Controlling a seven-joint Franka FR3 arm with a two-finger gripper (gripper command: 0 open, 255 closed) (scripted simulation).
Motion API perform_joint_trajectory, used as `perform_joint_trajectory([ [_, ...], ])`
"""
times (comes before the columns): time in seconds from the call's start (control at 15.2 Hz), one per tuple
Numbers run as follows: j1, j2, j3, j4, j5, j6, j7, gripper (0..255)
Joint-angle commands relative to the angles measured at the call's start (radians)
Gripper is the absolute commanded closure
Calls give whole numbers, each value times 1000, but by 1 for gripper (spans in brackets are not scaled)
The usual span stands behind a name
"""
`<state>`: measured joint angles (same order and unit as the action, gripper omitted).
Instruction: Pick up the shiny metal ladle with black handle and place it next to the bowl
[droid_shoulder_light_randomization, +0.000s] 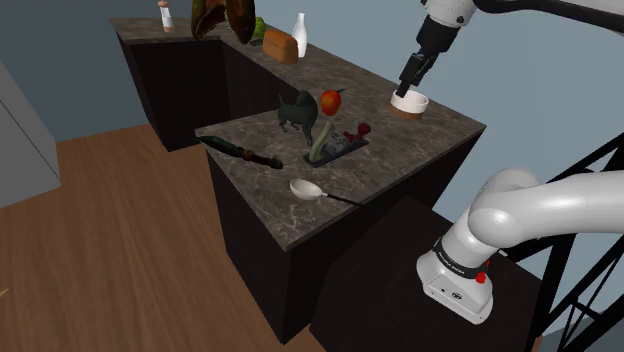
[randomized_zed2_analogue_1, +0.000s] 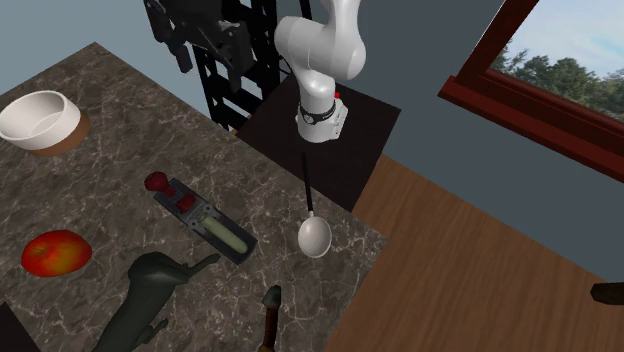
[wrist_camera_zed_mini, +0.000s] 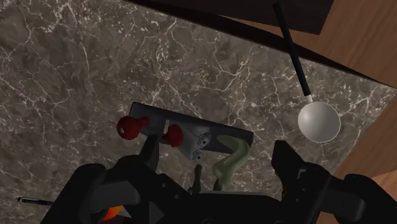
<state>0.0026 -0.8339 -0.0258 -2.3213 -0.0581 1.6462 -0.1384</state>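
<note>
Status of work: not begun, in our judgement. We find the ladle (randomized_zed2_analogue_1: 314, 236) lying flat on the marbled counter (droid_shoulder_light_randomization: 420, 150), near the edge closest to the robot's stand. Its pale cup rests on the stone and its thin black handle runs out past that edge toward the stand. Nothing touches it.

We find the bowl (droid_shoulder_light_randomization: 409, 102), white on a brown base, at the far corner of the same counter, well apart from the ladle. On the stone between them, or just to the side, are a dark tray (randomized_zed2_analogue_1: 205, 222) with red knobs, a red apple (droid_shoulder_light_randomization: 331, 100) and a dark animal figurine (droid_shoulder_light_randomization: 298, 112).

The gripper (droid_shoulder_light_randomization: 405, 88) hangs just above the bowl in the shoulder view, well away from the ladle. In the wrist view its two black fingers stand spread with nothing clasped between them, so we record it as empty.

Done: nothing that the present layout can confirm. Outstanding: travel across to the ladle, descent, grasp, lift, carriage over the tray and figurine, and release on bare stone beside the bowl. We note free counter around the bowl's base, so a landing spot appears available. We judge the thin, overhanging handle the likelier place to grip, and one that calls for care.
</note>
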Motion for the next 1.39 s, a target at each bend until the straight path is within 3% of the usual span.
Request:
perform_joint_trajectory([
  [0.0,0,0,0,0,0,0,0,0],
  [0.73,134,-31,71,-327,71,297,-60,0],
  [1.32,270,51,141,-533,141,586,-107,0],
])
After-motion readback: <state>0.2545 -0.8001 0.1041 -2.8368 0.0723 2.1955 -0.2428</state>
